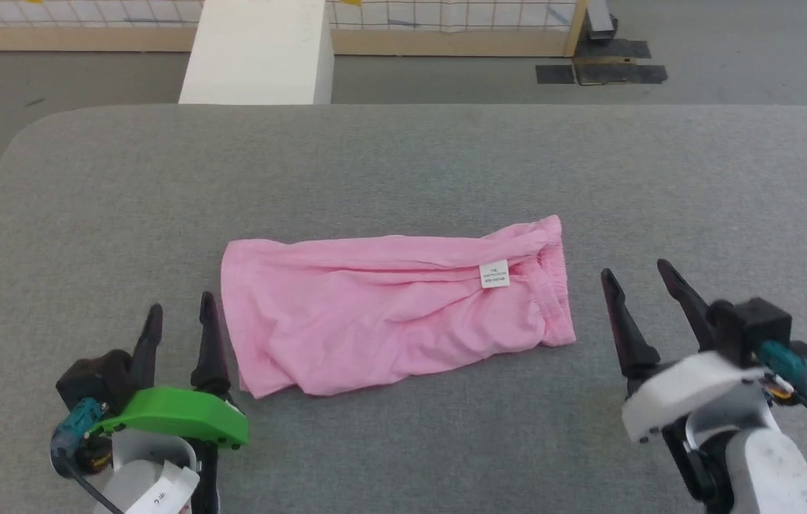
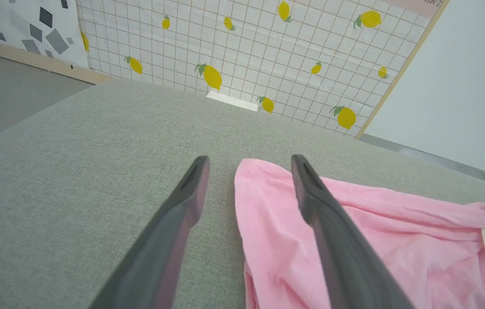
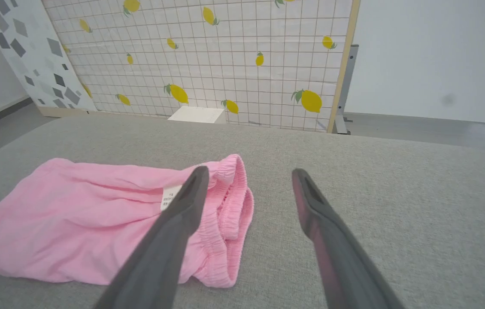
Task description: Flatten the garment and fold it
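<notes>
The garment [image 1: 389, 307] is light pink and lies folded in a wrinkled oblong in the middle of the grey table [image 1: 403, 164]. A small white label tag [image 1: 494, 273] and a gathered band sit at its right end. My left gripper [image 1: 181, 313] stands open just off the garment's left edge, nothing between its fingers. In the left wrist view the garment [image 2: 375, 240] lies under and beyond the right finger [image 2: 328, 223]. My right gripper [image 1: 638, 277] is open, a little to the right of the garment's gathered end [image 3: 229, 201], holding nothing.
A white block [image 1: 261, 50] stands on the floor beyond the table's far edge. A lemon-patterned grid panel [image 3: 225, 60] closes the back. Dark mats [image 1: 600, 68] lie on the floor at the far right.
</notes>
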You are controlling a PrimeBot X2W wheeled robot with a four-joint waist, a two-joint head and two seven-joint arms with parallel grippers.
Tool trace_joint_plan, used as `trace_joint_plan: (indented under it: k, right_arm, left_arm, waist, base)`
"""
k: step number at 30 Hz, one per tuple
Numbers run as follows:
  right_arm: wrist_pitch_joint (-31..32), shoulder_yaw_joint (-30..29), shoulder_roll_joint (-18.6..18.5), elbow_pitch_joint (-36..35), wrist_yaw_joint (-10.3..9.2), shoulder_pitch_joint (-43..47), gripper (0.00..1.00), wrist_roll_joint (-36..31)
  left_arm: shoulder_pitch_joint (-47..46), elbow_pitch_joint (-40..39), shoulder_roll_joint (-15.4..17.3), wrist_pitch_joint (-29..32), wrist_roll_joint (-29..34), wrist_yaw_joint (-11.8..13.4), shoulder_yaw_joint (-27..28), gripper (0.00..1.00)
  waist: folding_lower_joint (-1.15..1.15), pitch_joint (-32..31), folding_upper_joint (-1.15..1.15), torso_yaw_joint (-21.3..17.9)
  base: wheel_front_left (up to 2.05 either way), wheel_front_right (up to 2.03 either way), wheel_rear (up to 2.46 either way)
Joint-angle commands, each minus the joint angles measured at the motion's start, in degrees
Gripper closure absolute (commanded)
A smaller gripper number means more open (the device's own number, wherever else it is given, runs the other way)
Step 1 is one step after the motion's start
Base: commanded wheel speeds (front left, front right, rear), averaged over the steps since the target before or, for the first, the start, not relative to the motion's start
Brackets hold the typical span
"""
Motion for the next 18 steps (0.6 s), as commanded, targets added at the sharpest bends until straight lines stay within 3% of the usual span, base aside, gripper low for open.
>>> trace_joint_plan:
  k: [1,8,12,18]
  right_arm:
    - [1.6,-0.2,0.1,1.3,-0.09,-2.2,0.00,-0.1]
    - [12.9,-0.7,0.1,11.1,-0.09,-10.4,0.00,2.7]
    - [18.4,0.0,0.1,16.5,-0.09,-14.6,0.00,2.8]
    - [24.7,0.5,0.1,23.3,-0.09,-19.6,0.00,1.2]
  left_arm:
    - [0.4,-1.8,-0.9,-0.5,2.5,-0.9,1.6,0.00]
    - [2.5,-8.3,-6.8,-0.5,12.4,-6.6,8.4,0.00]
    - [2.2,-8.6,-8.6,-0.5,14.9,-9.5,11.1,0.00]
    - [1.5,-9.3,-9.6,-0.5,16.9,-11.6,12.3,0.00]
  waist:
    - [0.00,0.2,0.00,0.9]
    - [0.00,1.3,0.00,2.9]
    - [0.00,2.2,0.00,3.9]
    - [0.00,3.5,0.00,5.2]
  base:
    - [0.00,0.00,0.00]
    - [0.00,0.00,0.00]
    - [0.00,0.00,0.00]
    - [0.00,0.00,0.00]
